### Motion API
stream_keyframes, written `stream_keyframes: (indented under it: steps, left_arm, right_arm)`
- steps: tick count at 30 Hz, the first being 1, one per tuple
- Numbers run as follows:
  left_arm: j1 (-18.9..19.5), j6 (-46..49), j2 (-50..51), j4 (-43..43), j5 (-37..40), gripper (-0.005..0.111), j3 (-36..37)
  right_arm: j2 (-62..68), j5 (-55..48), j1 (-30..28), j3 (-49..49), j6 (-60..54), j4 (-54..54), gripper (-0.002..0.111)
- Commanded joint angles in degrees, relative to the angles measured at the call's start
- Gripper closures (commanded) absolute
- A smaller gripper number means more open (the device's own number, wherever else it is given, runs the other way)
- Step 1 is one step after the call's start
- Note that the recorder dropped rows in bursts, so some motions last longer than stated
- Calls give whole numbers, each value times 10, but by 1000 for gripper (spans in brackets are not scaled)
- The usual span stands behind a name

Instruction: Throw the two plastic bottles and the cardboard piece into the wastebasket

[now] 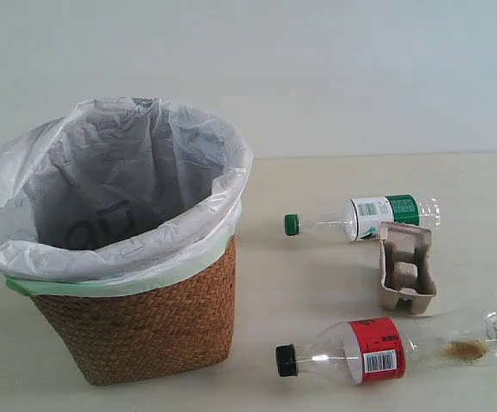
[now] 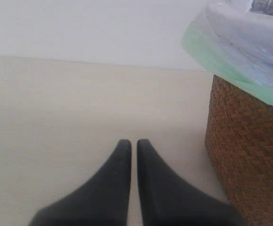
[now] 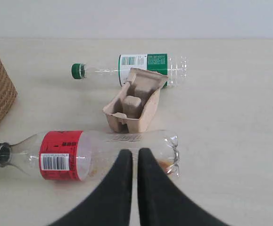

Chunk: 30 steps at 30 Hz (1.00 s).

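Fingers [image 3: 119, 183] of the right gripper [image 3: 134, 151], pressed together, front the red-label bottle [image 3: 61, 155], probably the first pick; cardboard piece [image 3: 134, 101] beyond; left gripper [image 2: 130, 142], likewise closed, flanks the wastebasket [image 2: 249, 155].

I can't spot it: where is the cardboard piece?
Exterior view: the cardboard piece lies right of the wastebasket, between the green-capped bottle and the red-labelled bottle.
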State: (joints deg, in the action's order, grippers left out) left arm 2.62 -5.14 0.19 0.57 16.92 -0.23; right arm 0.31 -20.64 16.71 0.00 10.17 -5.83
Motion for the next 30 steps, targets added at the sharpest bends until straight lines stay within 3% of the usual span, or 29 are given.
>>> stream_keyframes:
  steps: [1, 28, 30]
  left_arm:
    - [-5, -4, -2, 4, 0, 103, 2]
    - [-5, -4, -2, 4, 0, 103, 2]
    - [-5, -4, -2, 4, 0, 103, 2]
  right_arm:
    - [-3, 1, -2, 0, -1, -3, 108]
    - [-3, 1, -2, 0, -1, -3, 108]
    - [-3, -1, -2, 0, 36, 28, 108]
